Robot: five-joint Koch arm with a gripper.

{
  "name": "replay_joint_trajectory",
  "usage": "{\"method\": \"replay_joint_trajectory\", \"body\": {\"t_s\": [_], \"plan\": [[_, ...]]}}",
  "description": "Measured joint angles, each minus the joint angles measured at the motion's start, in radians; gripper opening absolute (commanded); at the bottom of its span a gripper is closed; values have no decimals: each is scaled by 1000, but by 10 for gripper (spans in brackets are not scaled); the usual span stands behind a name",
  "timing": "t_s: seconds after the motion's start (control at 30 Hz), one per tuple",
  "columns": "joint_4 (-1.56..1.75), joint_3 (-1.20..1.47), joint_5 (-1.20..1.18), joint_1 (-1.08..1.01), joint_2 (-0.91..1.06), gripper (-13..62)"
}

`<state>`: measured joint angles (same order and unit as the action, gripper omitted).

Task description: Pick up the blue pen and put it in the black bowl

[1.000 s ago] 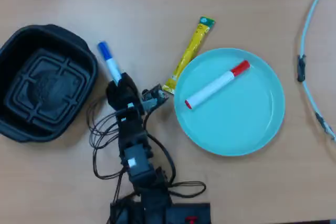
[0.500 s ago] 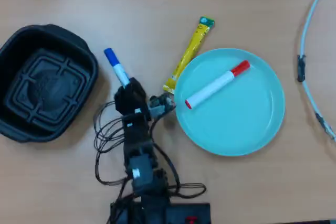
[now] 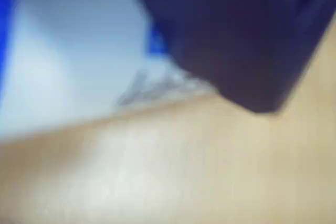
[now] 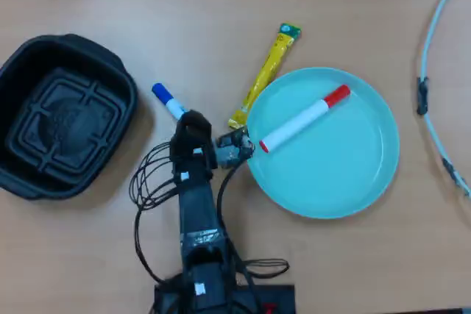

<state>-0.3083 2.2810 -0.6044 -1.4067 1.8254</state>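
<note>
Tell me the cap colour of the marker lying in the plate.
Red, clearest in the overhead view: marker on the teal plate.

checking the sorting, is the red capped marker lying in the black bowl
No, in the overhead view the red-capped marker lies on the teal plate, while the black bowl at the left holds nothing.

My wrist view is a blur: only a dark shape over pale wood reads. From overhead, my gripper [image 4: 193,124] covers most of the blue pen [image 4: 168,100], and my jaws lie hidden beneath my wrist.
</note>
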Motion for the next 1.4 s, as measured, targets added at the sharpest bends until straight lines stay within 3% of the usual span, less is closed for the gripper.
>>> {"method": "replay_joint_trajectory", "body": {"t_s": [0.33,0.87,1.4], "plan": [[-35,-18,75,-40,55,-66],[-684,-460,288,-112,57,-66],[-693,-755,351,-218,58,-66]]}}
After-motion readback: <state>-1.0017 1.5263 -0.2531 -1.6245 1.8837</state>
